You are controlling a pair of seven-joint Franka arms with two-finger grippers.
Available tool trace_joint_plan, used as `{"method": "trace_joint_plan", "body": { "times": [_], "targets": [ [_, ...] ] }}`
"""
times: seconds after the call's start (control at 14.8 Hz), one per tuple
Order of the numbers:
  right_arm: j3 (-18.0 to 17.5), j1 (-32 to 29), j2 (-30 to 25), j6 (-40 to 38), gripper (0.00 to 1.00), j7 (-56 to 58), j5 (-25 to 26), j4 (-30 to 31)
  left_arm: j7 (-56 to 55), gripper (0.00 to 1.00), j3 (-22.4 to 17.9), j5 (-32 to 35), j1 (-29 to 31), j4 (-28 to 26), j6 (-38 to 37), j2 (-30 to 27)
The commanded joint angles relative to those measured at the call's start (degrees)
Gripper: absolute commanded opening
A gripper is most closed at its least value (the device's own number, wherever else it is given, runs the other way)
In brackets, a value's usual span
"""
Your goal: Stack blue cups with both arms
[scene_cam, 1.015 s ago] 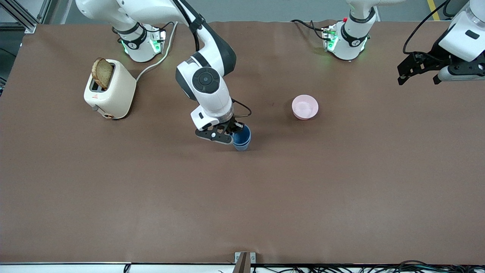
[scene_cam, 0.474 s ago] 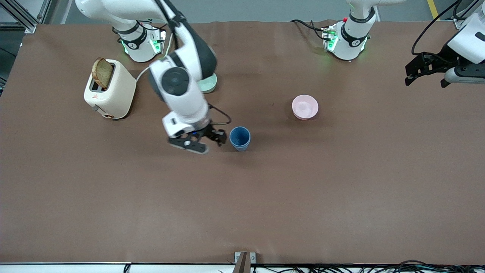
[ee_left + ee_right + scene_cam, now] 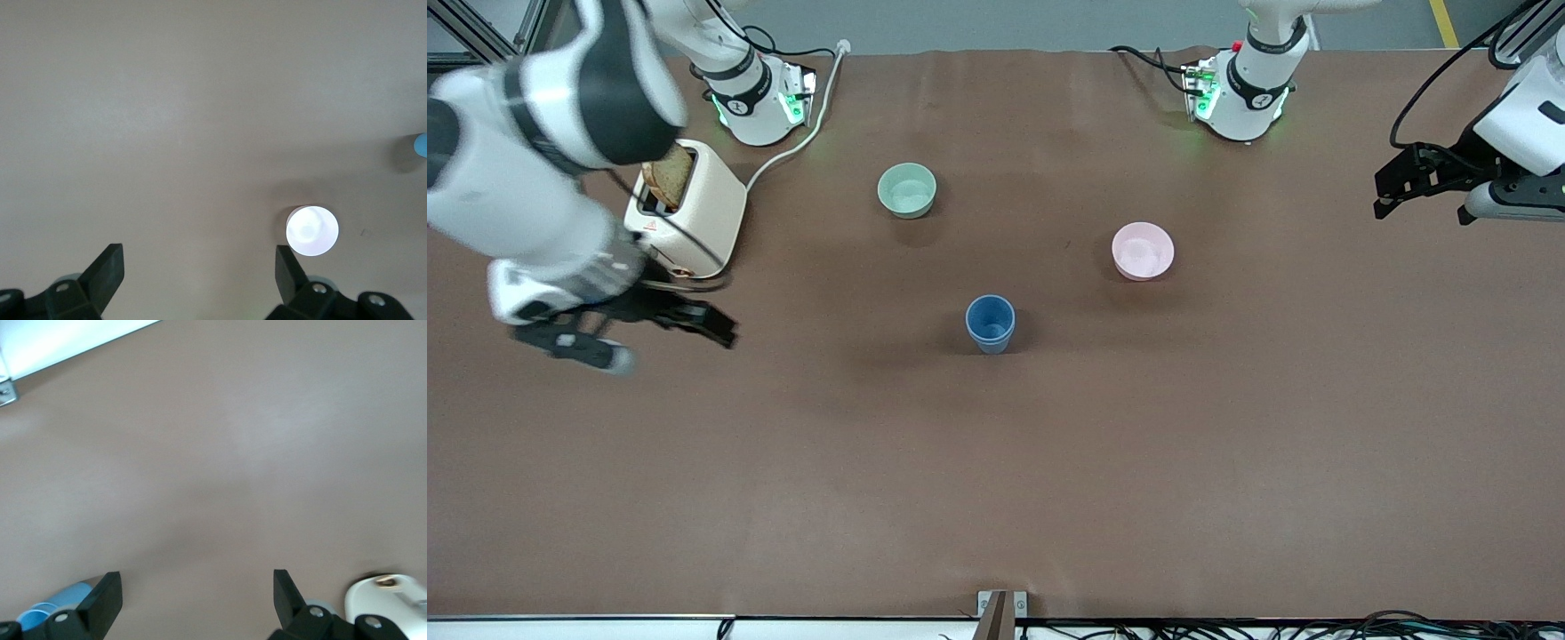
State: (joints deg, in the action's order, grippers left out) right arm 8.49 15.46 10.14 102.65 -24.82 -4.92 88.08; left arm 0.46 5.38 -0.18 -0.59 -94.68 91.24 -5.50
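Note:
The blue cups stand upright in the middle of the table, one nested in the other, reading almost as a single tumbler. Nothing touches them. My right gripper hangs open and empty over the table near the toaster, well away from the cups toward the right arm's end. Its wrist view shows the open gripper with the blue cups at the frame's edge. My left gripper waits open and empty over the left arm's end of the table. In the left wrist view the gripper frames bare table, and the blue cups show as a sliver.
A cream toaster with a slice of bread stands at the right arm's end. A mint-green bowl and a pink bowl sit farther from the front camera than the cups. The pink bowl looks white in the left wrist view.
My right gripper opened, let go of the blue cups and swung away toward the toaster, uncovering the mint-green bowl. The stack stayed put. The left arm barely shifted.

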Motion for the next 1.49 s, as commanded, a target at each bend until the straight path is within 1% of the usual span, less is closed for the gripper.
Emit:
{"method": "trace_joint_plan", "body": {
  "times": [0.0, 0.2, 0.27, 0.34, 0.41, 0.61, 0.68, 0.88, 1.02, 1.08, 1.42],
  "targets": [
    [-1.5, -7.1, -4.8, -3.3, 1.0, 6.9, 0.9, 1.8, 0.6, 1.0, -0.1, -0.2, -0.1, 1.4, -0.6, 0.7],
    [-1.4, -12.9, -7.8, -7.9, 1.0, 11.8, 1.1, 1.6, 0.7, 1.0, -0.1, -0.3, 0.1, 1.3, -0.6, 0.6],
    [-1.5, -14.2, -8.7, -9.1, 1.0, 12.8, 2.4, 1.6, 0.8, 1.0, -0.1, -0.3, 0.3, 1.3, -0.7, 0.4],
    [-1.5, -15.0, -9.8, -10.6, 1.0, 14.3, 3.8, 1.5, 0.8, 1.0, -0.1, -0.2, 0.4, 1.3, -0.7, 0.1],
    [-1.4, -15.3, -11.1, -12.5, 1.0, 15.2, 4.1, 1.5, 0.8, 1.0, -0.1, -0.2, 0.4, 1.2, -0.7, 0.1],
    [-1.5, -16.1, -15.0, -18.0, 1.0, 18.1, 4.4, 1.7, 0.8, 1.0, -0.2, -0.3, 0.5, 1.3, -1.5, 0.1],
    [-1.6, -15.9, -16.5, -18.3, 1.0, 18.8, 4.4, 2.3, 0.8, 1.0, -0.2, -0.3, 0.4, 1.3, -1.5, 0.1],
    [-1.7, -16.1, -16.4, -18.5, 1.0, 20.8, 4.4, 1.3, 0.8, 1.0, -0.2, -0.3, 0.5, 1.3, -1.5, 0.1],
    [-1.6, -16.4, -14.7, -18.6, 1.0, 23.5, 4.5, -2.4, 0.8, 1.0, -0.2, -0.3, 0.5, 1.3, -1.5, 0.1],
    [-1.6, -16.4, -13.5, -18.6, 1.0, 23.7, 4.4, -3.3, 0.8, 1.0, -0.3, -0.3, 0.6, 1.2, -1.6, 0.1],
    [-1.5, -16.5, -11.8, -18.5, 1.0, 23.9, 3.7, -4.7, 0.8, 1.0, -0.5, -0.3, 0.6, 1.2, -1.8, 0.1]
  ]
}}
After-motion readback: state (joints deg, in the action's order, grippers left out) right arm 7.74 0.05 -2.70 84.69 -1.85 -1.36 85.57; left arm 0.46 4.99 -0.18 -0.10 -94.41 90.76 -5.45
